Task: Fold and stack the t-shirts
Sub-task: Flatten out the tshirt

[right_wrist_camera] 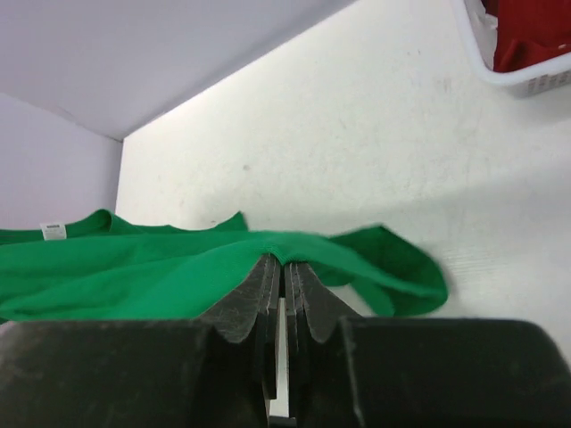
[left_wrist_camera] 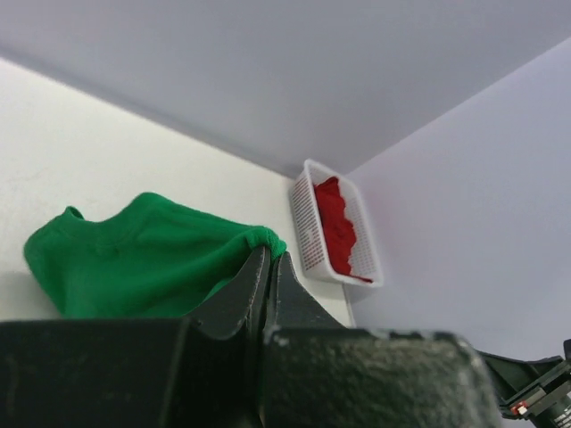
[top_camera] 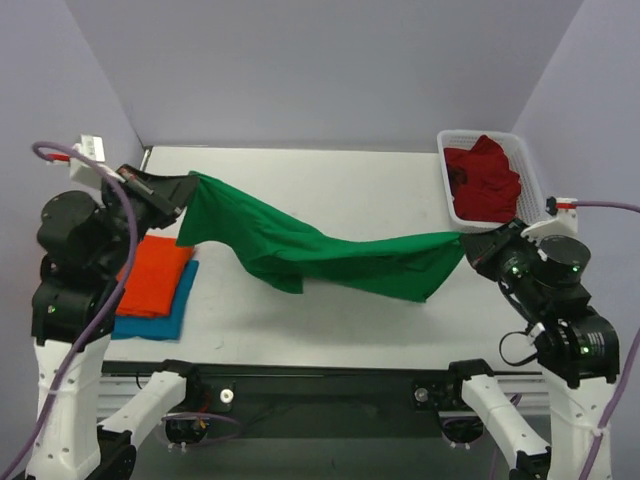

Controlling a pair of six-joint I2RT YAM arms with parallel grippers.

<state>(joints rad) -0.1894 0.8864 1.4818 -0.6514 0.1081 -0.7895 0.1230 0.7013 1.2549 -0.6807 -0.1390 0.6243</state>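
Over on the left, the left gripper (top_camera: 188, 186) is clamped tight on one edge of the green t-shirt (top_camera: 300, 245), with the cloth bunched right at its fingertips. For this spreading step we judge that even tension is the trick. Both arms should draw apart at matched height, so the sagging middle flattens before it is laid on the table (top_camera: 330, 175). Neither pinch should lose its fabric as they pull.

Just below that gripper the orange t-shirt (top_camera: 155, 272) lies folded on the blue t-shirt (top_camera: 160, 318). That is our stack, and it sits just beside the green shirt's hanging corner.

Moving across, the green shirt spans from arm to arm, its middle drooping toward the tabletop; we cannot tell whether it touches.

On the right, the right gripper (top_camera: 468, 246) is pinched closed on the opposite edge, cloth draped over its tips. Beyond it the dark red t-shirt (top_camera: 485, 180) lies heaped in the white mesh basket (top_camera: 446, 190).
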